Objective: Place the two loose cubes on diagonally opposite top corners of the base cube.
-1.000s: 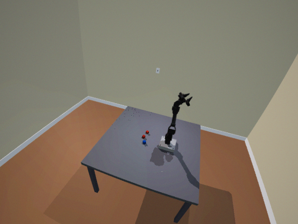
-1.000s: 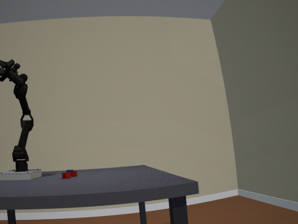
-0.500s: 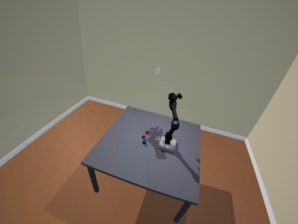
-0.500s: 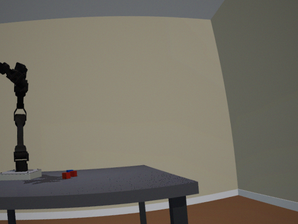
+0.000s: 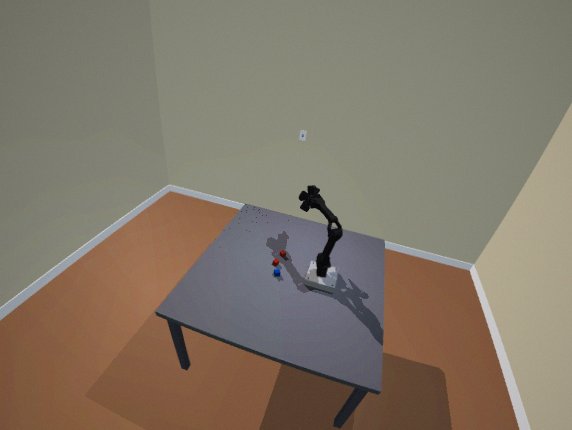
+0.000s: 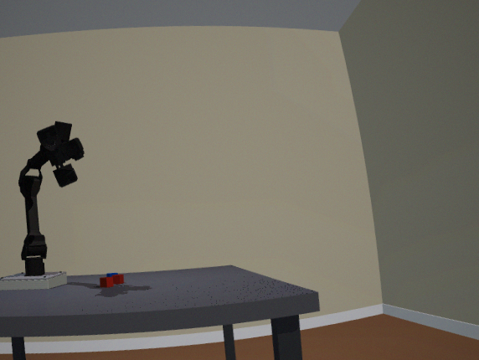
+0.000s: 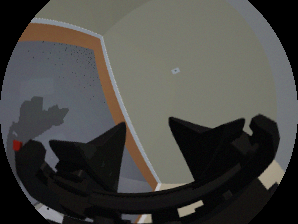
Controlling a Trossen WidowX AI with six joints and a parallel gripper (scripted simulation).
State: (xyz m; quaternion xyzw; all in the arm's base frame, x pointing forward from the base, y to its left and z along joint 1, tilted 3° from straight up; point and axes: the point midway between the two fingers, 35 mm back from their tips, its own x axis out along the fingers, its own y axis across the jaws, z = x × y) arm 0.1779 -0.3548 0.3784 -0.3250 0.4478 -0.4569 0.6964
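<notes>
Two red cubes and one blue cube stand apart on the table. One red cube (image 5: 283,253) (image 6: 106,282) is nearest the back wall. The other red cube (image 5: 276,262) (image 6: 119,279) lies between it and the blue cube (image 5: 277,272) (image 6: 111,275), which is partly hidden behind the reds in the exterior view. None is stacked. My gripper (image 5: 307,198) (image 6: 62,154) (image 7: 147,123) is open and empty, high above the table. The wrist view shows a single red cube (image 7: 17,145) at its left edge; I cannot tell which one.
The arm's white base plate (image 5: 320,283) (image 6: 56,281) is on the table (image 5: 240,305) (image 6: 209,301), to the right of the cubes in the top view. The arm's shadow falls beside the cubes. Walls stand beyond the table.
</notes>
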